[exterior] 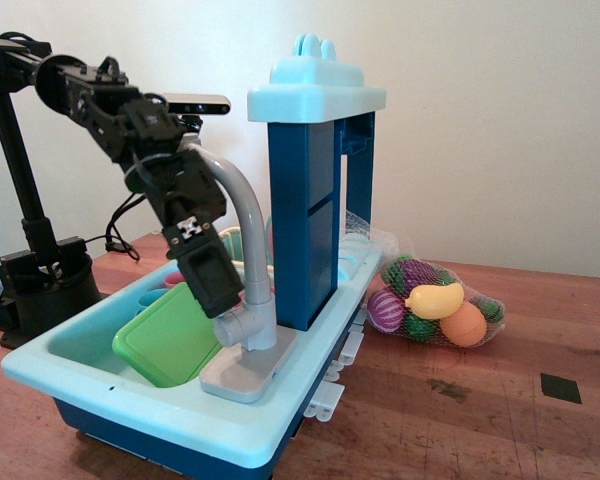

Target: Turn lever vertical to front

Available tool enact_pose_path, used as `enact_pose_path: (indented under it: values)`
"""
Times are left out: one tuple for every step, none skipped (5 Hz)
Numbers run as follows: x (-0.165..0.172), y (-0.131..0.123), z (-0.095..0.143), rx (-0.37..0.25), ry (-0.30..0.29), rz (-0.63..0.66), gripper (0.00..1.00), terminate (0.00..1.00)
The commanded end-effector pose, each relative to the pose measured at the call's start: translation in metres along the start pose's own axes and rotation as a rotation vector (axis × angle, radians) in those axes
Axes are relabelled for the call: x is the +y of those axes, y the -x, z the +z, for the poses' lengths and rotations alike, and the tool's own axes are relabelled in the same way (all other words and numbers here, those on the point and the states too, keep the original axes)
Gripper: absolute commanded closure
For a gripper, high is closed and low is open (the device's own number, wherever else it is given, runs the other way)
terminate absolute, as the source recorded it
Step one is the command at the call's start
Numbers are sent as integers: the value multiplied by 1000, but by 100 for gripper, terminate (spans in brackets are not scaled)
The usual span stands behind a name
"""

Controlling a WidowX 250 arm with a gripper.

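Observation:
The grey toy faucet [248, 326] stands on the front rim of the light-blue toy sink [130, 402], with its tall curved spout [242, 215] rising behind. My black gripper [220, 298] reaches down from the upper left and its tip sits at the left side of the faucet's low body, where the lever is. The lever itself is hidden behind the fingers. I see the fingers edge-on, so I cannot tell whether they are open or closed on the lever.
A green cutting board [165, 342] leans in the sink basin just left of the faucet. A dark-blue tower [305, 210] with a light-blue top stands right behind the spout. A net bag of toy fruit [435, 305] lies on the wooden table at right. A black stand [30, 275] is at far left.

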State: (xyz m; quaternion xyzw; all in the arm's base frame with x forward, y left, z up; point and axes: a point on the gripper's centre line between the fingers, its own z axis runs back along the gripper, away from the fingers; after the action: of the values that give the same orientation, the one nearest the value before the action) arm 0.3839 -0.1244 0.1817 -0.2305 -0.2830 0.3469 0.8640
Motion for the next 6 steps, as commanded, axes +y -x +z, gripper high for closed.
enact_pose_path:
  values:
    - [27,2,-10,-37,-15,41,0,0]
    - [50,12,-16,-43,-40,71,0,0]
    - [85,37,-6,-15,-116,123,0,0]
    - [119,81,14,35,-194,247,0,0]
    - [120,102,70,-20,-286,312,0,0]
    - [123,103,142,-77,-406,273,0,0]
